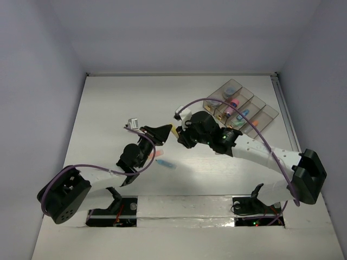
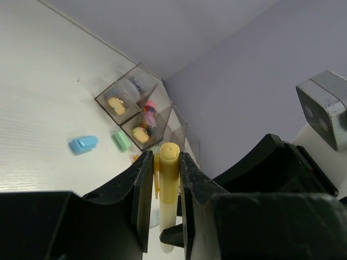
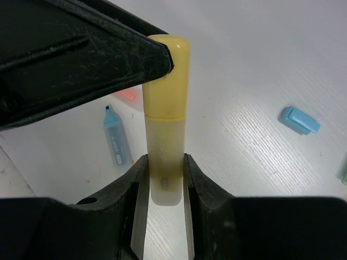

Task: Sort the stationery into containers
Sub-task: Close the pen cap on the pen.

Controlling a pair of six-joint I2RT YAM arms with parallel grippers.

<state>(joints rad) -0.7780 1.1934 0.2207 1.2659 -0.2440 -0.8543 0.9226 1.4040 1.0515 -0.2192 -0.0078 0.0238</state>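
A yellow marker hangs over the middle of the table, held from both ends. My left gripper is shut on its capped end. My right gripper is shut on the paler barrel, and the left gripper's black finger presses the cap from the side. The smoky divided tray lies at the back right with tubs and markers in its compartments. Another blue marker lies uncapped on the table under the arms, with a pink-orange one beside it.
A loose blue cap and a pale green cap lie on the table just before the tray. The white table ends at grey walls at the back and on both sides.
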